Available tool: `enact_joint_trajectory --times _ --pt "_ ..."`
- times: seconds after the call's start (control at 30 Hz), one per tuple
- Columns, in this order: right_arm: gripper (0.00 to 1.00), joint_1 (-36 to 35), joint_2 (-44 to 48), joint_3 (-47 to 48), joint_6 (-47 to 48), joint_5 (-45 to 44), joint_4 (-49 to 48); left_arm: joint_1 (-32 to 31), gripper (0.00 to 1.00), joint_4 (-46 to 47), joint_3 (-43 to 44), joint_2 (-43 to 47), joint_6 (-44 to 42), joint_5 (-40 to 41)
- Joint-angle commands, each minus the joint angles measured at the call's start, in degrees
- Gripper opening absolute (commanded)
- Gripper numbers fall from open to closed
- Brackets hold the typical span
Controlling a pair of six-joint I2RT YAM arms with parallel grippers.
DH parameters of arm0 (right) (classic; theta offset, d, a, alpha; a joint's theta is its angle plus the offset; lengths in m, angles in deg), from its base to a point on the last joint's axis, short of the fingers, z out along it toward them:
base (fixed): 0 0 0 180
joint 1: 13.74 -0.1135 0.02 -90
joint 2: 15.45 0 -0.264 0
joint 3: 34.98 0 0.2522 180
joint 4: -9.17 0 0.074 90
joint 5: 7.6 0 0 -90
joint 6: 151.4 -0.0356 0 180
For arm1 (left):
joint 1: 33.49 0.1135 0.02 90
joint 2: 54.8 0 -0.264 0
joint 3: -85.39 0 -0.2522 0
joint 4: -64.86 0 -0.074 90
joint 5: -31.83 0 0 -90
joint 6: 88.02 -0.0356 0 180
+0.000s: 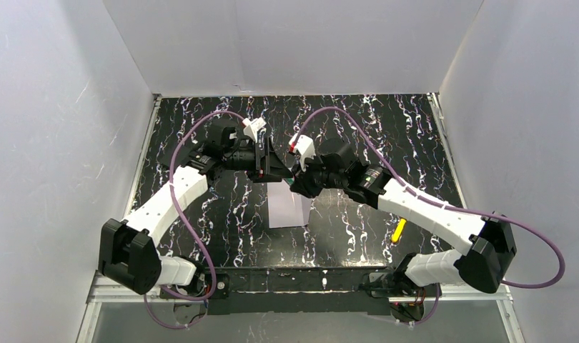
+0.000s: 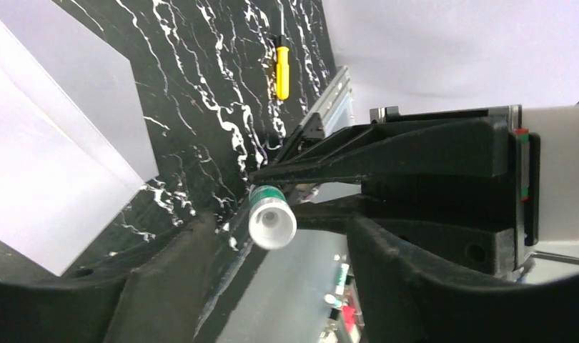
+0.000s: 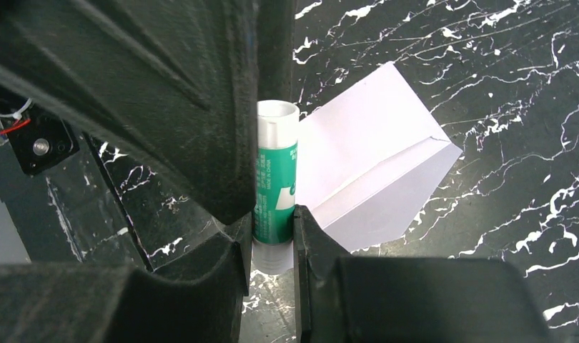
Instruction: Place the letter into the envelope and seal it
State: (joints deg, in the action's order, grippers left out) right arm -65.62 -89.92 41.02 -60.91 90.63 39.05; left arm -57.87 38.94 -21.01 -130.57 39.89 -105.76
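Sealing stage: the right pincer (image 3: 272, 239) is clamped on a glue stick (image 3: 275, 179), with the envelope (image 3: 372, 164) flap-open on the counter (image 3: 522, 107) just below it; the letter is unseen. The left pincer (image 2: 290, 243), jaws apart around the stick's white end, likely must close to uncap it.

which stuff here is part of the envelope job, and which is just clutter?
Job:
- envelope
- glue stick, gripped by the right pincer, its end between the open left pincer
- no letter in sight

Lying about:
- yellow screwdriver, right of the envelope, apart from it
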Motion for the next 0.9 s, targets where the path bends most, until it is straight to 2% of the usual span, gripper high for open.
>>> enact_joint_trajectory --times 0.0,0.1,0.27,0.47,0.53,0.57,0.6,0.7,0.77,0.8,0.87 --pt "0.13 -0.24 0.13 2.96 3.85 3.19 -1.18 0.14 0.58 -1.44 1.68 -1.65 3.26 -4.97" --pt "0.13 -0.24 -0.35 3.45 4.87 3.58 -0.68 0.12 0.44 -1.29 1.94 -2.59 4.97 -6.88" --pt "0.13 -0.24 -1.56 4.71 7.13 4.48 0.44 0.11 0.41 -2.27 1.83 -3.65 5.68 -6.79" --pt "0.12 -0.24 -3.21 6.32 6.88 3.87 1.61 0.13 0.04 -1.54 1.51 -3.59 5.84 -9.49" --pt "0.13 -0.24 -3.74 6.75 4.74 1.91 1.60 0.12 0.00 -1.61 1.50 -3.07 5.18 -9.78" --pt "0.17 -0.24 -4.18 7.25 3.36 0.44 1.86 0.18 0.00 -1.71 1.54 -2.87 4.81 -9.50" --pt "0.28 -0.20 -4.40 7.74 1.47 -1.25 2.16 0.32 0.00 -1.86 1.63 -2.62 4.40 -8.63" --pt "0.67 0.22 -1.96 6.98 -5.31 -3.07 -0.03 1.80 0.00 -0.08 1.84 -2.35 4.76 -5.14" --pt "0.85 1.17 2.22 3.85 -11.00 -3.59 -5.45 3.70 0.00 4.42 1.23 -1.74 7.09 -3.27" --pt "0.91 2.00 4.14 2.37 -14.45 -3.66 -8.18 4.81 0.00 7.47 0.65 -1.29 8.70 -2.46" --pt "0.94 4.33 6.95 0.69 -23.60 -5.47 -11.97 6.62 0.00 13.46 0.34 -0.64 11.94 -1.33"
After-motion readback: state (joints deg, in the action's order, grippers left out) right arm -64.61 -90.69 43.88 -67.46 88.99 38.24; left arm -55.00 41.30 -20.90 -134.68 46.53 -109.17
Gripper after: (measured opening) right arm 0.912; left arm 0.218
